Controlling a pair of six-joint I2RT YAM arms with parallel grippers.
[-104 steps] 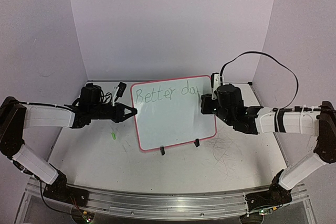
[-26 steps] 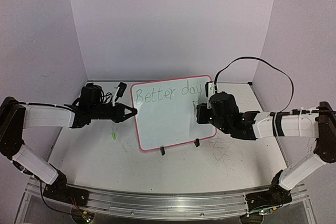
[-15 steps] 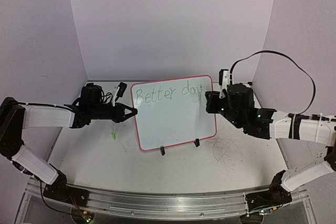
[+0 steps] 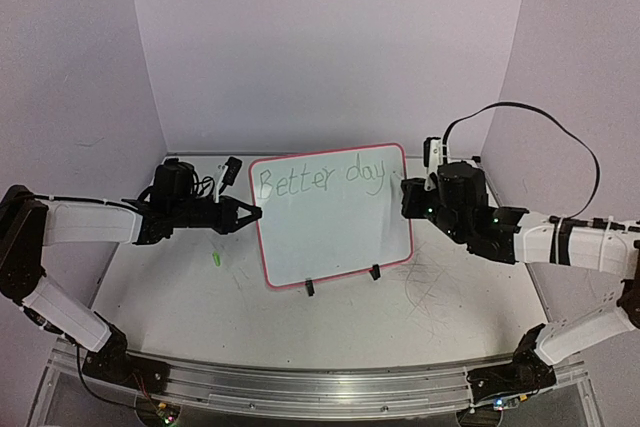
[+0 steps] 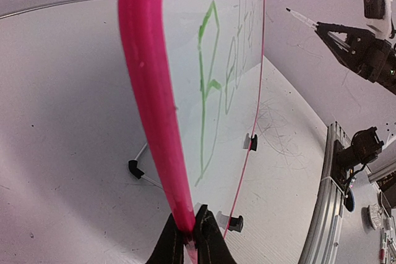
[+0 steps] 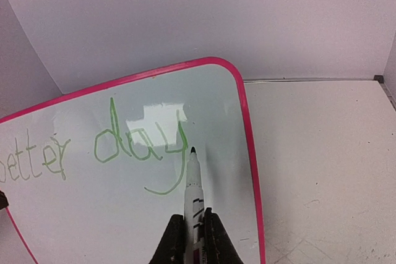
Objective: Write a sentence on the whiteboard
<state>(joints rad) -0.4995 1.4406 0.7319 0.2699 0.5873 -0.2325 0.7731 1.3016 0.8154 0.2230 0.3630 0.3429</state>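
The whiteboard (image 4: 330, 237) stands upright on small black feet, its pink-red rim (image 5: 148, 91) running up the left wrist view. The sentence (image 4: 320, 180) in thin green marker reads "Better day", with "day" (image 6: 139, 146) large in the right wrist view. My left gripper (image 4: 252, 213) is shut on the board's left rim, its jaws pinching the rim (image 5: 189, 230). My right gripper (image 4: 407, 197) is shut on a white marker (image 6: 193, 183). The marker's dark tip points at the board just right of the "y" and stands a little off its face.
A small green cap (image 4: 214, 259) lies on the table left of the board. Old pen scribbles (image 4: 430, 292) mark the table at front right. Lilac walls close in the back and sides, and a metal rail (image 4: 320, 387) runs along the near edge.
The word "day" has been finished with its "y". My right gripper has drawn back to the right, lifting the marker off the board. The left arm and the board have not moved.
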